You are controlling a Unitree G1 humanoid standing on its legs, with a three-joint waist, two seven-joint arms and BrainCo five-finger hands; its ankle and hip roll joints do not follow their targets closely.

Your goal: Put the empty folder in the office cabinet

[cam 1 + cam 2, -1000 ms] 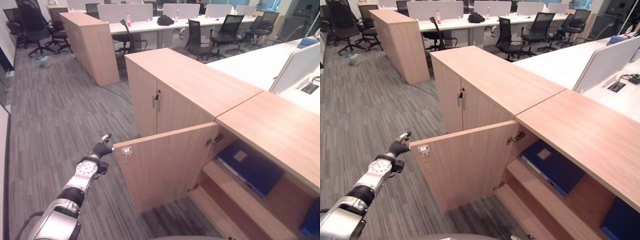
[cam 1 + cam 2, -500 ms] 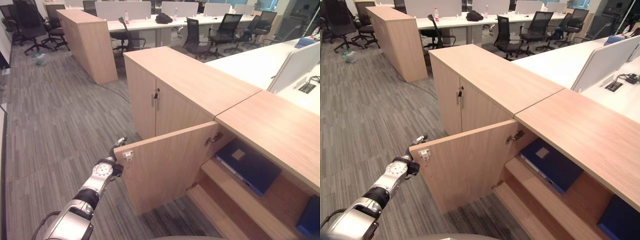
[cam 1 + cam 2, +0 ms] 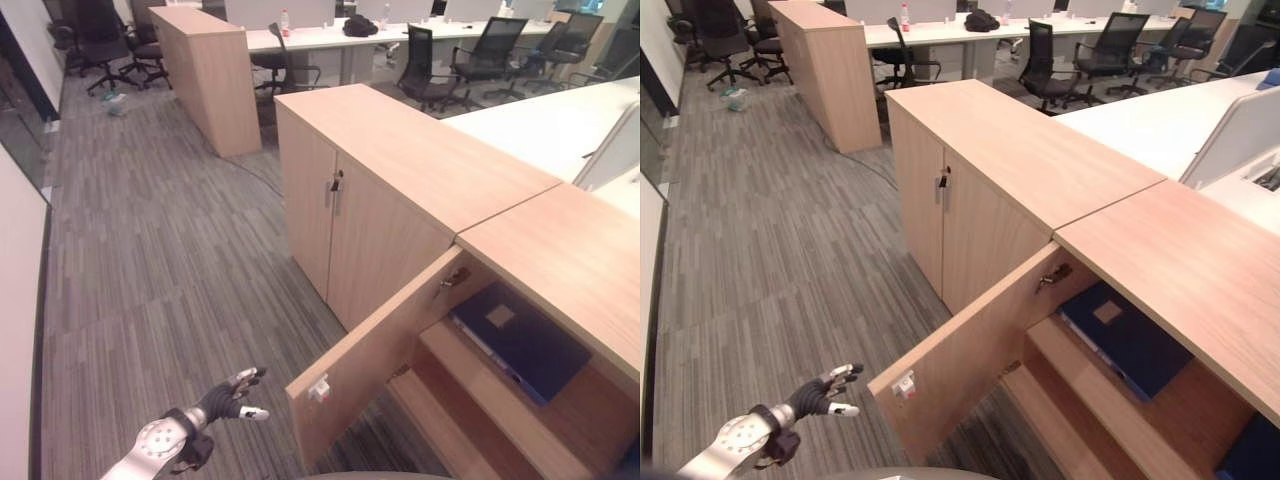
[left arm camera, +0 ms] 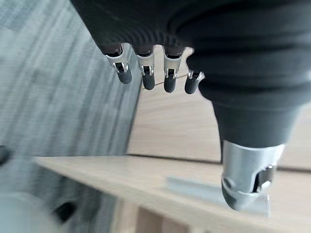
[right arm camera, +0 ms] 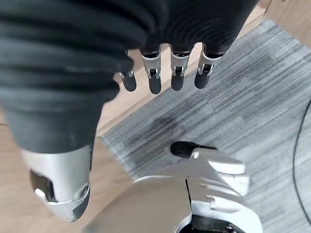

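A dark blue folder point(image 3: 520, 340) lies flat on the upper shelf inside the open wooden cabinet point(image 3: 560, 250). The cabinet's door point(image 3: 370, 365) stands ajar, its free edge with a small white latch point(image 3: 320, 388) pointing toward me. My left hand point(image 3: 230, 397) hovers low over the carpet just left of that edge, fingers spread and straight, touching nothing. In its wrist view, the left hand's fingers point(image 4: 146, 73) point at the wooden door. My right hand point(image 5: 175, 73) hangs beside the cabinet's base with straight fingers and holds nothing.
A closed two-door cabinet point(image 3: 380, 190) adjoins the open one on the left. Another tall cabinet point(image 3: 210, 70), desks point(image 3: 540, 110) and office chairs point(image 3: 480, 60) stand farther back. Another blue object point(image 3: 1250, 455) sits on the upper shelf. Grey carpet point(image 3: 150, 260) stretches to the left.
My left hand has come off the door's edge and dropped lower, fingers spread. The door's free edge has swung nearer to me. The camera has shifted too.
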